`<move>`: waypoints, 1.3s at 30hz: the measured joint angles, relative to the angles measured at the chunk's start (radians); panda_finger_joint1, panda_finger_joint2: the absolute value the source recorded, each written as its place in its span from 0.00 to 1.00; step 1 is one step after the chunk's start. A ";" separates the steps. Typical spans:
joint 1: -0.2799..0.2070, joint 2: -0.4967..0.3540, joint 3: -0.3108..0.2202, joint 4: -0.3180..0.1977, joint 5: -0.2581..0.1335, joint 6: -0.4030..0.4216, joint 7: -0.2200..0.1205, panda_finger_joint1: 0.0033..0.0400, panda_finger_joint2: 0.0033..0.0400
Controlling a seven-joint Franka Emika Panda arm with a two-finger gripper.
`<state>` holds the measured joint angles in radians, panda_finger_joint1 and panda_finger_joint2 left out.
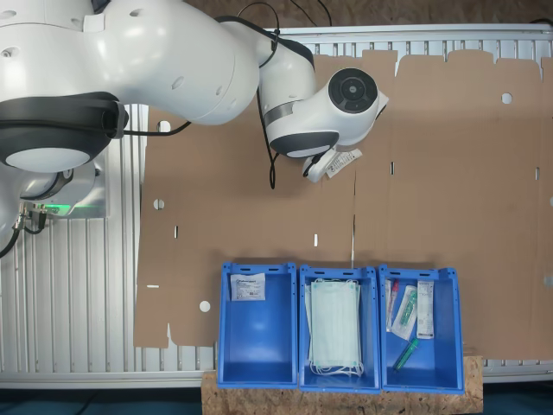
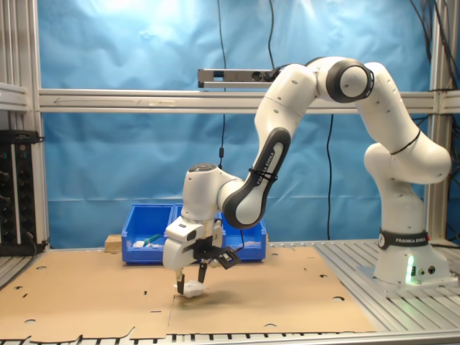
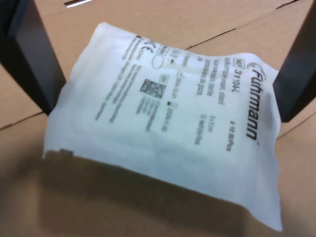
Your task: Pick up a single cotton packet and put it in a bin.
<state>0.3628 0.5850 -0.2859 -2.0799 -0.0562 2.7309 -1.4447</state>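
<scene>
White, black-printed cotton packet (image 3: 168, 123)

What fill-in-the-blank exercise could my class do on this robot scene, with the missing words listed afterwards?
1. The gripper stands with one finger on either side of a white ____ packet.
2. The sheet under the packet is brown ____.
3. In the first exterior view, ____ blue bins stand side by side.
4. The middle bin holds pale green face ____.

Missing words: cotton; cardboard; three; masks

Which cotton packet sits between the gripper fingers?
The cotton packet on the cardboard sheet, between the fingers; the other lies in a blue bin.
</scene>
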 joint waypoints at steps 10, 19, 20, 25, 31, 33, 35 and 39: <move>-0.014 0.017 0.000 0.000 0.000 0.010 0.000 1.00 1.00; -0.016 0.030 0.009 0.000 0.000 0.012 0.000 1.00 1.00; -0.016 0.031 0.010 0.000 0.000 0.013 0.000 1.00 1.00; -0.016 0.031 0.010 0.000 0.000 0.014 0.000 1.00 1.00; -0.016 0.031 0.010 0.000 0.000 0.014 0.000 1.00 1.00; -0.016 0.031 0.010 0.000 0.000 0.014 0.000 1.00 1.00; -0.016 0.031 0.010 0.000 0.000 0.014 0.000 1.00 1.00; -0.016 0.031 0.010 0.000 0.000 0.014 0.000 1.00 1.00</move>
<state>0.3465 0.6160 -0.2755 -2.0798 -0.0562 2.7453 -1.4447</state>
